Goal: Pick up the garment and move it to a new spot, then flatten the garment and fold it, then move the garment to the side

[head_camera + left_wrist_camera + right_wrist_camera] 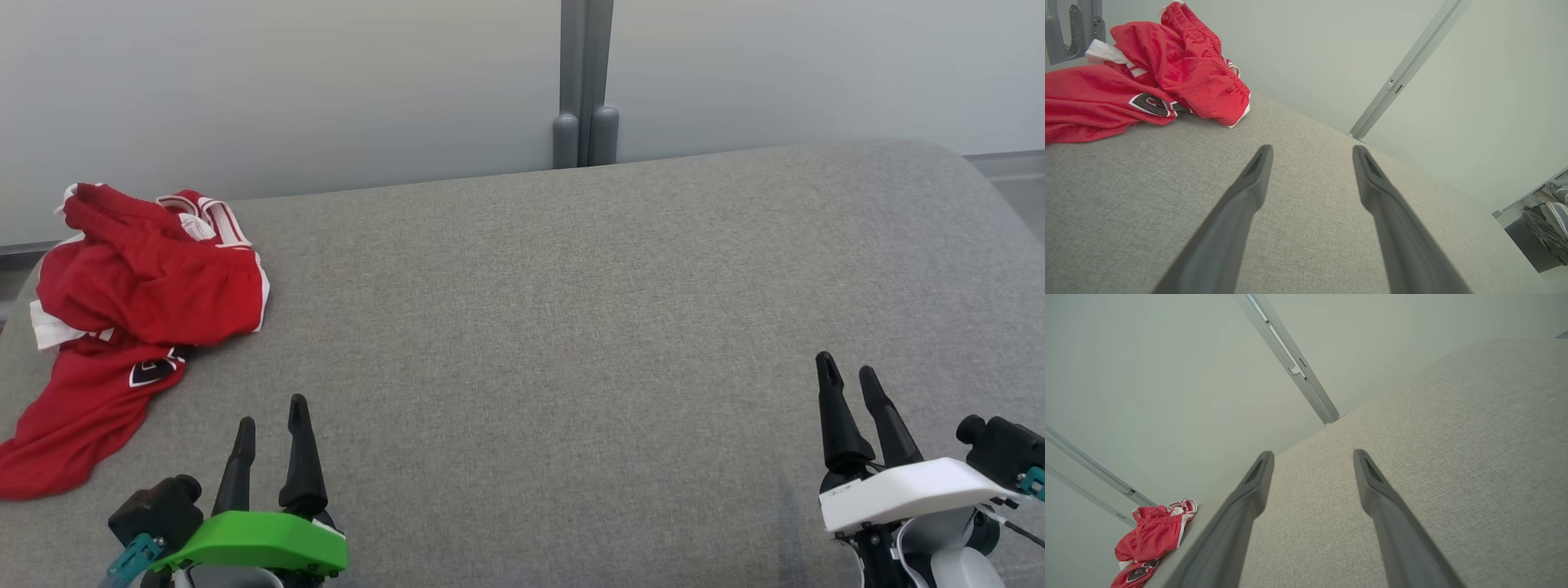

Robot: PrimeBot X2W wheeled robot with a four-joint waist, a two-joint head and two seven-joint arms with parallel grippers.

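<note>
A: Garment [139, 294], red, white trim: crumpled at the far-left corner of the worktop [571, 327], one end trailing by the left edge.
B: Left fingers [302, 457], right fingers [837, 416]: both spread wide, holding nothing, near the front edge.
A: Risk: a pinch catches one layer only, so the heap likely drags or slips off the left edge.

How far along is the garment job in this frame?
Done: nothing; the red garment lies crumpled at the grey surface's left edge. In hand: nothing; the left gripper and right gripper are both open and empty, apart from it. Left: pick up, move, flatten, fold, set aside.
</note>
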